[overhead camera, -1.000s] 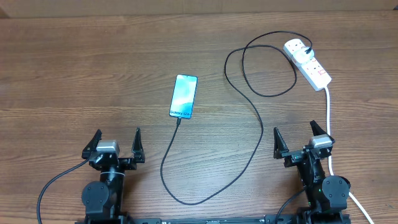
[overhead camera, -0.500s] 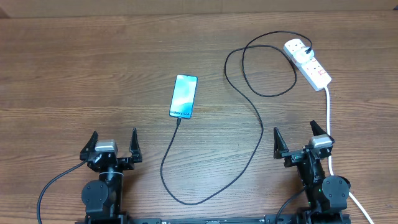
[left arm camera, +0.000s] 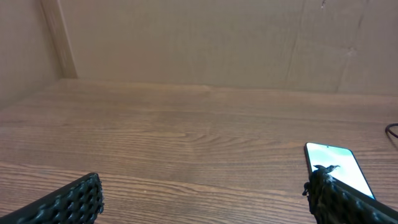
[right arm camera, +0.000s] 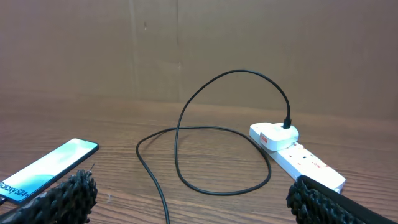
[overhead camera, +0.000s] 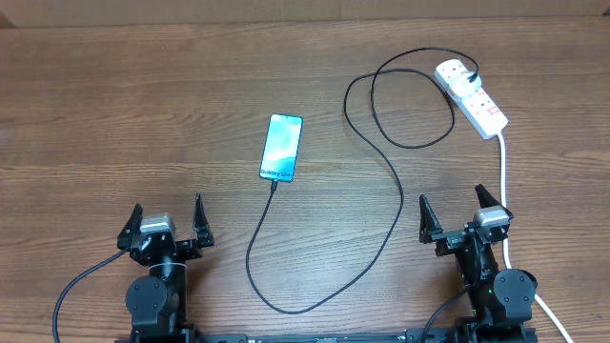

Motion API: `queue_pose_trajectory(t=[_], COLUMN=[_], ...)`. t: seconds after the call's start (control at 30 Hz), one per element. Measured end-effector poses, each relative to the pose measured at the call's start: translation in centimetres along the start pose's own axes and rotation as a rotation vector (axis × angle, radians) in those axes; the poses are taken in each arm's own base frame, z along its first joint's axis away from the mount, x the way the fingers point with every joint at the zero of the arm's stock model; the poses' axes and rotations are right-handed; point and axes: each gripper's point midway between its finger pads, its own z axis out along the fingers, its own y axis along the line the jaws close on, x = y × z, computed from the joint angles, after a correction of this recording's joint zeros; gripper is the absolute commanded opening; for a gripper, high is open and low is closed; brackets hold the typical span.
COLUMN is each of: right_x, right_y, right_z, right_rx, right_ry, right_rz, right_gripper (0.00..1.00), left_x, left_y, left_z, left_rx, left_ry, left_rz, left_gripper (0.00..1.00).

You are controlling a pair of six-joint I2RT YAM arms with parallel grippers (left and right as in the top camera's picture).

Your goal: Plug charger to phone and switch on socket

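Sitting at near edge, left gripper [overhead camera: 164, 211] and right gripper [overhead camera: 454, 211] gape empty.
Charger [overhead camera: 400, 195] runs from phone [overhead camera: 282, 147] to far-right socket [overhead camera: 474, 98].

Wooden table [overhead camera: 114, 114], brown grain, surface flat. Phone [overhead camera: 282, 147] lies flat at centre frame, screen up and lit, text at its lower end. Black cable [overhead camera: 401, 200] meets the phone's lower end, loops through lower centre, climbs right of centre and coils once at upper right. White power strip [overhead camera: 479, 103] lies at upper right, angled, a white plug [overhead camera: 454, 73] seated on its upper end. Thick white cord [overhead camera: 503, 171] runs from the strip down the right side.
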Motion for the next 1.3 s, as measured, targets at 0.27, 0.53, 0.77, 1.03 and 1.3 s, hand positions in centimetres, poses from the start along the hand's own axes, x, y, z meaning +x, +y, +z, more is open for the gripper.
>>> queue_pose_trajectory(t=[0.27, 0.53, 0.77, 1.03, 1.3], right_x=[-0.01, -0.01, 0.00, -0.01, -0.01], right_y=[0.01, 0.01, 0.00, 0.01, 0.01], right_z=[0.00, 0.00, 0.00, 0.00, 0.00], right_rx=[0.000, 0.000, 0.000, 0.000, 0.000], right_ry=[0.000, 0.000, 0.000, 0.000, 0.000], right_rz=[0.000, 0.000, 0.000, 0.000, 0.000], right_gripper=[1.00, 1.00, 1.00, 1.00, 1.00], left_x=[0.08, 0.12, 0.12, 0.12, 0.11], left_y=[-0.28, -0.46, -0.46, -0.46, -0.46], left_z=[0.00, -0.01, -0.01, -0.01, -0.01], left_rx=[0.016, 0.027, 0.027, 0.027, 0.027], left_ry=[0.003, 0.005, 0.005, 0.005, 0.005], left_rz=[0.023, 0.033, 0.033, 0.013, 0.010], left_gripper=[1.00, 1.00, 1.00, 1.00, 1.00])
